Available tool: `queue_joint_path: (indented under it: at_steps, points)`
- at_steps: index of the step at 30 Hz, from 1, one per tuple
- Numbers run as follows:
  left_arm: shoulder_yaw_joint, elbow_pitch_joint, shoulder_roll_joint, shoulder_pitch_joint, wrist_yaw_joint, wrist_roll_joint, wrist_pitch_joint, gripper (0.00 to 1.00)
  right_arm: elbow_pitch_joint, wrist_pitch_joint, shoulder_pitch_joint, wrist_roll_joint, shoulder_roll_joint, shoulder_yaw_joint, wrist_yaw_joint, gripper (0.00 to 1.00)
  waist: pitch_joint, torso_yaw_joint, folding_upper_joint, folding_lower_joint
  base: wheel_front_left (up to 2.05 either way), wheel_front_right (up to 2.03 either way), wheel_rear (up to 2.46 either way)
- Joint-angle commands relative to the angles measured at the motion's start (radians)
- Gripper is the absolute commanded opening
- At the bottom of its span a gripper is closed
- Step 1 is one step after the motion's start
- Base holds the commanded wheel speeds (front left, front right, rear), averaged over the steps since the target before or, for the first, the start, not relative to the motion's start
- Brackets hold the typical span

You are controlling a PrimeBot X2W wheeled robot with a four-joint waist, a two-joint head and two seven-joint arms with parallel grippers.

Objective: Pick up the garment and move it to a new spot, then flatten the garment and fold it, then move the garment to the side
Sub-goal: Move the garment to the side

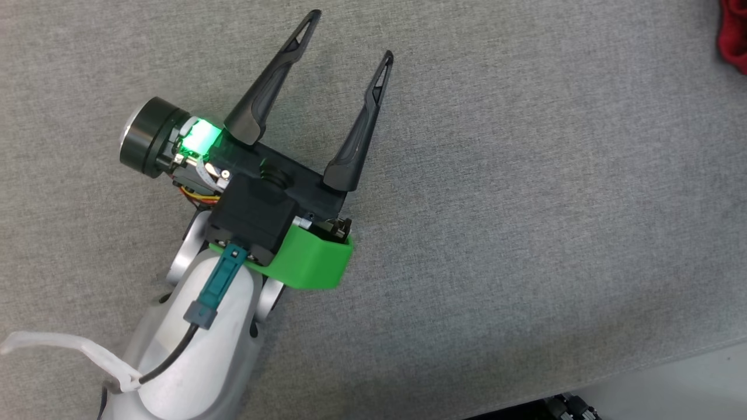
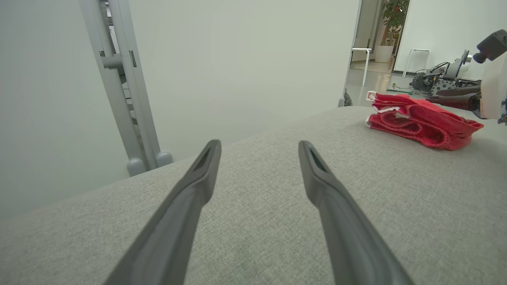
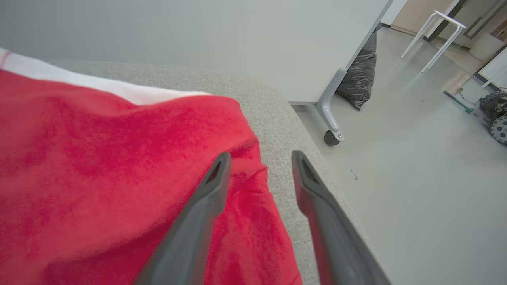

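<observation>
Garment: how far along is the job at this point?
Done, by the look of it: the garment lies in a folded red bundle near the edge of the grey surface, so folding and moving aside seem finished. In hand: nothing; the right claw stands open over the fabric, the left claw open above bare surface. Left: probably only pulling the arms away.

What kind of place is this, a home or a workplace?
Probably a robotics lab or office, not a home: a wall panel on wheels stands on a bare grey floor, and another wheeled machine with cables sits beyond the grey padded table.
</observation>
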Motion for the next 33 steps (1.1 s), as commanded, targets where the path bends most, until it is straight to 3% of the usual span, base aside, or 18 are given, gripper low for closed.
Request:
queue_joint_path:
  at_steps: [1, 7, 11, 21, 33]
  points:
    - [0.001, 0.004, 0.010, -0.015, -0.001, 0.005, -0.003, 1.00, -0.018, -0.004, -0.001, -0.032, 0.015, -0.028, -0.002, 1.00, -0.003, -0.007, 0.0000, -0.0002, 0.00, 0.00, 0.00]
    - [0.010, 0.051, 0.013, 0.030, 0.019, -0.018, -0.029, 1.00, -0.195, -0.004, 0.143, -0.140, 0.140, -0.217, -0.002, 1.00, -0.074, -0.015, 0.0000, -0.0002, 0.00, 0.00, 0.00]
    - [0.024, 0.086, 0.018, 0.071, 0.037, -0.037, -0.044, 1.00, -0.345, -0.004, 0.278, -0.188, 0.244, -0.266, -0.002, 1.00, -0.144, -0.021, 0.0000, -0.0002, 0.00, 0.00, 0.00]
    - [0.069, 0.151, 0.023, 0.188, 0.084, -0.094, -0.063, 1.00, -0.641, -0.004, 0.577, -0.243, 0.408, -0.241, -0.002, 1.00, -0.303, 0.018, 0.0000, -0.0002, 0.00, 0.00, 0.00]
    - [0.155, 0.204, 0.027, 0.334, 0.160, -0.173, -0.090, 1.00, -0.838, 0.022, 0.799, -0.275, 0.491, -0.180, -0.002, 1.00, -0.451, 0.153, 0.0000, -0.0002, 0.00, 0.00, 0.00]
